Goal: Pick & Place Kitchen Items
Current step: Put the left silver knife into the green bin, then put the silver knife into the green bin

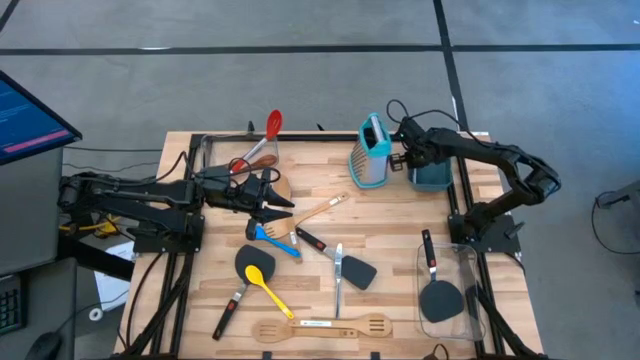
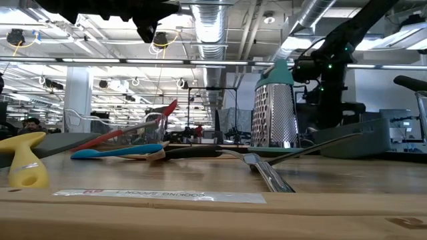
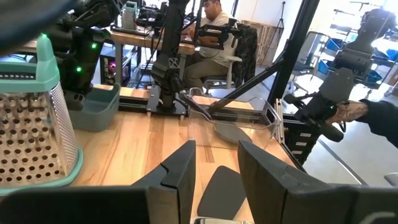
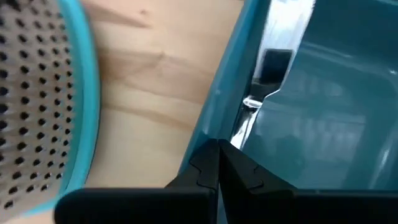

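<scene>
Across the light wooden slatted table (image 1: 400, 215), left to right: the left gripper (image 1: 283, 203) hovers over the table's left-centre, its two dark fingers (image 3: 180, 177) parted by a moderate gap and holding nothing. Behind it, near the far left corner, a clear see-through container (image 1: 215, 150) holds a red silicone spoon (image 1: 271, 127) whose head juts over the far edge. Just beside the left gripper's tip lie a blue plastic spoon (image 1: 274, 239) and a pale wooden spoon (image 1: 322, 210). Nearer the front edge rest a black nylon turner (image 1: 243, 281) and a yellow plastic spoon (image 1: 266, 287), crossing each other. Along the front edge lies a wooden slotted spatula (image 1: 325, 326). At the table's centre a black flat spatula (image 1: 340, 259) and a piece of metal cutlery (image 1: 338, 280) lie touching. Toward the far edge, right of centre, a teal-handled metal box grater (image 1: 371, 153) stands upright. Just beside it, a teal rectangular plastic bin (image 1: 432, 173) sits near the far right corner; the right gripper (image 4: 217, 158) reaches to this bin, its fingers pressed fully together at the bin's rim, and whether they pinch the wall cannot be told. Near the front right corner, a second clear container (image 1: 447, 300) holds a black round-headed spatula (image 1: 437, 288).
</scene>
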Motion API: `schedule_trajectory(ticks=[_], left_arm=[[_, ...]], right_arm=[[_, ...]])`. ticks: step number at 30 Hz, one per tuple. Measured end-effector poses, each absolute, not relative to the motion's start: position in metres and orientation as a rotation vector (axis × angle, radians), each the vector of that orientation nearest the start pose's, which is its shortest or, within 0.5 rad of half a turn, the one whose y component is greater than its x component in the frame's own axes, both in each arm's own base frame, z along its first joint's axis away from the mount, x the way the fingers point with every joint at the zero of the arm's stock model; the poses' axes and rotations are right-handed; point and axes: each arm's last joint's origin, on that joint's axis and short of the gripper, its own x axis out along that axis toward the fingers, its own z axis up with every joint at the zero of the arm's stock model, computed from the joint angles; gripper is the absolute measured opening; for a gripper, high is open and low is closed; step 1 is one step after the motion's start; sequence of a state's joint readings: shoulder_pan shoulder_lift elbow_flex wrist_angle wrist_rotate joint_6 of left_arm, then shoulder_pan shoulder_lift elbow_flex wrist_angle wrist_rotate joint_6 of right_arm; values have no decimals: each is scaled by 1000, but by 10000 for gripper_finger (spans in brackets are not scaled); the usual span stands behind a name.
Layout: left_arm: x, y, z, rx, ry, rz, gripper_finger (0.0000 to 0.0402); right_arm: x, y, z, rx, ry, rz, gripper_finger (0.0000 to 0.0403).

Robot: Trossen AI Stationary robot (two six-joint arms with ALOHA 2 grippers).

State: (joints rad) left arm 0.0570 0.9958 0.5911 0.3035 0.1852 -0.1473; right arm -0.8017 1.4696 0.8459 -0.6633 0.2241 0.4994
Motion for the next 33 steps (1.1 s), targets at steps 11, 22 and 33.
schedule_trajectory(ticks=[11,22,33], left_arm=[[221,7,274,-159,111,-120,106],[221,7,273,-161,123,-119,106],[221,7,273,-160,124,-119,106]], right_arm=[[179,-186,181,761,1031,-1105,0],[174,-182,182,721,1068,-1211,0],[148,-155,244,662,834,-1185,0]])
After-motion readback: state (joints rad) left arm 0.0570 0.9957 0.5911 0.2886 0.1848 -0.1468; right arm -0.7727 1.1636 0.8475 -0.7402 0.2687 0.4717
